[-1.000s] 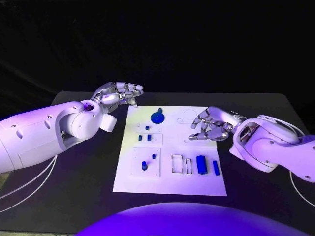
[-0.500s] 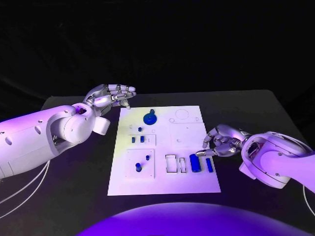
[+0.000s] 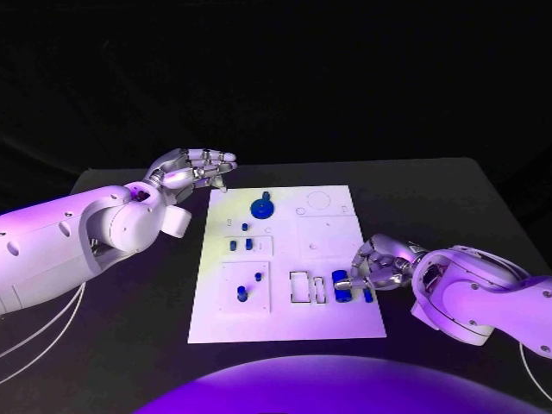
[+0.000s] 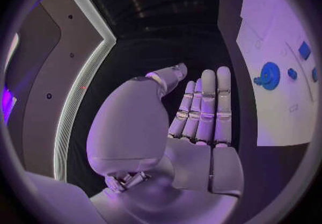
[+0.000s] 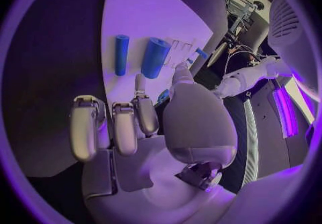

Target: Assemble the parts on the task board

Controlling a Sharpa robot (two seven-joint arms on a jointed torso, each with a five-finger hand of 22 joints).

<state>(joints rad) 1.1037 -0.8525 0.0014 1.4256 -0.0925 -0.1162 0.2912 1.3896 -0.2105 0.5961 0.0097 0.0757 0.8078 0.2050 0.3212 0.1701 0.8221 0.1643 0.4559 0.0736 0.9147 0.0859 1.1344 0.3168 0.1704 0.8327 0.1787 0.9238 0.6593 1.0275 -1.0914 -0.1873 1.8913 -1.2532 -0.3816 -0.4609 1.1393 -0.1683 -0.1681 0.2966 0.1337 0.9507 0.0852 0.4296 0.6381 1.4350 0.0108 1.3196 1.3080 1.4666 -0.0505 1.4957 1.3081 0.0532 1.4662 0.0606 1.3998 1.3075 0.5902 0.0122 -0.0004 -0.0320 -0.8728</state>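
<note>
The white task board [image 3: 332, 233] lies in the middle of the black table. At its near right end lie a thick blue cylinder [image 3: 340, 285] and a thin blue cylinder [image 3: 366, 294]. My right hand [image 3: 378, 263] hovers just beyond them at the board's right edge, fingers half curled, holding nothing. The right wrist view has the thick cylinder [image 5: 155, 57] and thin cylinder [image 5: 121, 55] just past that hand's fingertips [image 5: 139, 81]. A blue round part [image 3: 264, 207] stands at the board's far end. My left hand [image 3: 191, 168] hangs off the far left corner, empty, fingers straight [image 4: 201, 122].
Small blue parts sit in the board's left blocks [image 3: 234, 245] [image 3: 241, 293]. Two empty rectangular slots [image 3: 301, 286] lie left of the thick cylinder. Bare black table [image 3: 462, 207] surrounds the board on all sides.
My right hand has come down along the board's right edge from the middle to the two blue cylinders. The left hand has stayed by the far left corner. The camera shifted.
</note>
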